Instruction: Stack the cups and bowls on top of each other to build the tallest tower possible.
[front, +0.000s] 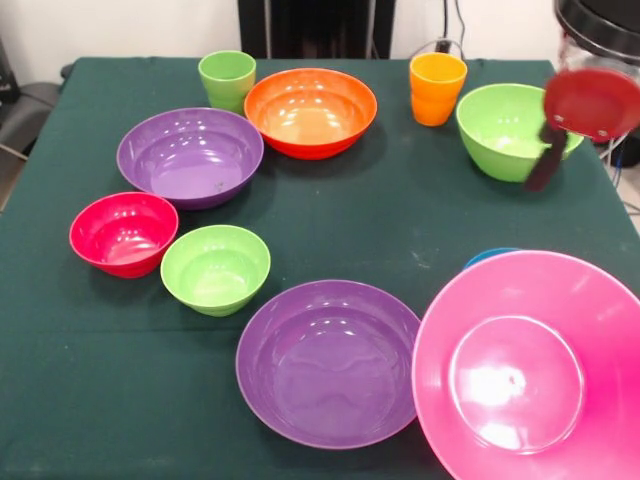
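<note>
The cups stand at the back: a light green cup (227, 78) and an orange cup (437, 87). Between them sits a large orange bowl (311, 110). A large lime green bowl (505, 130) is at the back right, and my gripper (548, 165) hangs over its right rim. One purple bowl (190, 155) lies left, another purple bowl (330, 360) near the front. The huge pink bowl (530, 365) fills the front right and hides most of a blue bowl (492, 256). A red bowl (124, 232) and a small lime bowl (215, 268) sit side by side at the left. No tower shows; each piece stands alone.
A dark green cloth (400, 220) covers the table. The red and black arm (592, 100) comes in at the top right corner. Cables hang past the table's right edge.
</note>
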